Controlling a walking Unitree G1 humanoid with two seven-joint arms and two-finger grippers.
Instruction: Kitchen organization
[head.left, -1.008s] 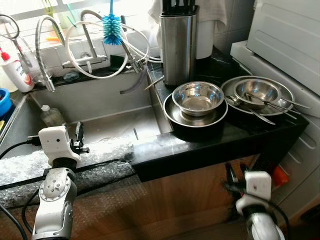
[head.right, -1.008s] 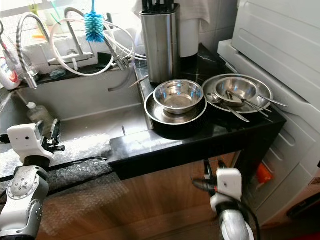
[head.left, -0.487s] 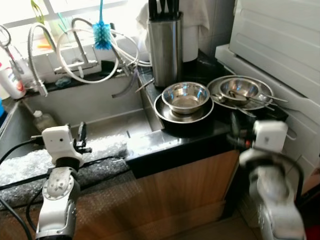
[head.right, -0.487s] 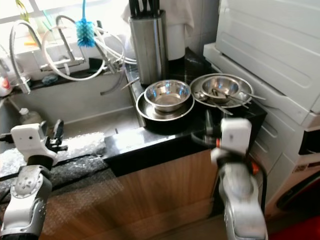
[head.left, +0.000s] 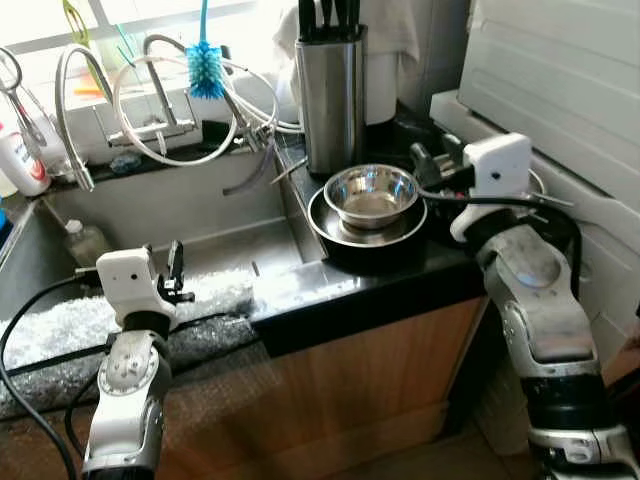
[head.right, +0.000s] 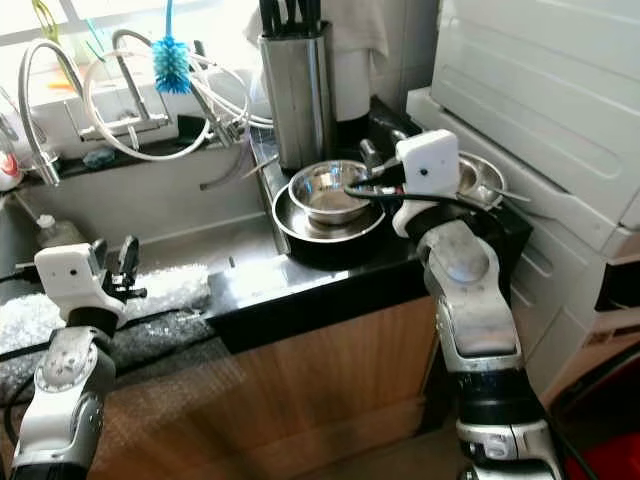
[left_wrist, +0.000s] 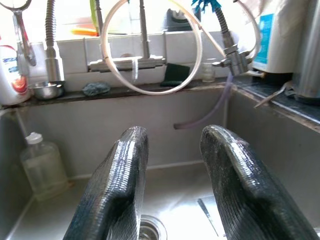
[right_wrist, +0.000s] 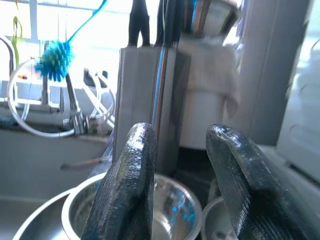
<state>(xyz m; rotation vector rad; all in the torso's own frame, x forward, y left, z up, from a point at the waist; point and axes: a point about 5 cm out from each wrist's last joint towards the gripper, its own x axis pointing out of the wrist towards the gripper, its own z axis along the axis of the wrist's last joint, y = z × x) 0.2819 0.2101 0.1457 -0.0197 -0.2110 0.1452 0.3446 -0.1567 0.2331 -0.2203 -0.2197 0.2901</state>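
Note:
A steel bowl (head.left: 370, 192) sits nested in a wider steel pan (head.left: 345, 228) on the black counter (head.left: 330, 290) right of the sink. My right gripper (head.left: 433, 160) is raised over the counter just right of that bowl, open and holding nothing. In the right wrist view its fingers (right_wrist: 135, 170) frame the bowl (right_wrist: 170, 210) and the steel knife block (right_wrist: 150, 95) behind it. A second stack of steel dishes (head.right: 480, 176) lies mostly hidden behind the right arm. My left gripper (head.left: 176, 270) hovers open at the sink's front edge, pointing into the basin (left_wrist: 165, 150).
Taps, looped hoses and a blue bottle brush (head.left: 205, 75) line the back of the sink. A small clear bottle (head.left: 85, 240) stands in the basin. A white appliance (head.left: 560, 70) borders the counter on the right. Bubble wrap (head.left: 60, 325) covers the sink's front rim.
My right arm has risen from below the counter edge to beside the steel bowl. The left arm has stayed at the sink front. The camera has shifted.

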